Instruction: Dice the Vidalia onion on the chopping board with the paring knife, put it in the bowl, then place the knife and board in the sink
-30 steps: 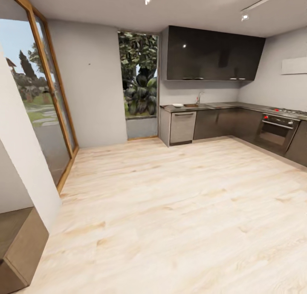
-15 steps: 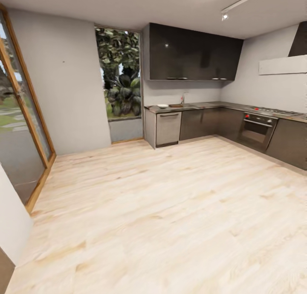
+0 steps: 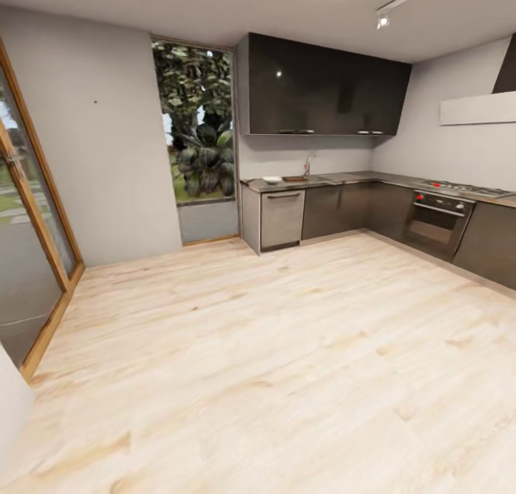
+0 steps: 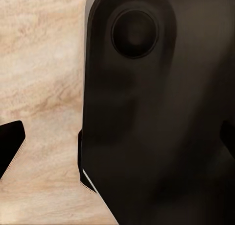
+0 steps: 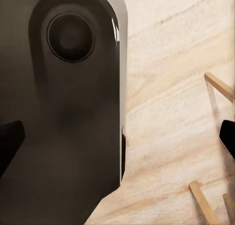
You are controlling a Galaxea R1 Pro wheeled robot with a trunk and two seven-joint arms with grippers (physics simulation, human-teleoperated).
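Head view: countertop [image 3: 337, 179] with sink [image 3: 297, 178] and bowl [image 3: 272, 179] lies far across the floor; approach squarely; both grippers spread wide, holding nothing.

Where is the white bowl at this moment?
In the head view, the bowl sits far across the room on the countertop, near its left end, just left of the sink and its tap.
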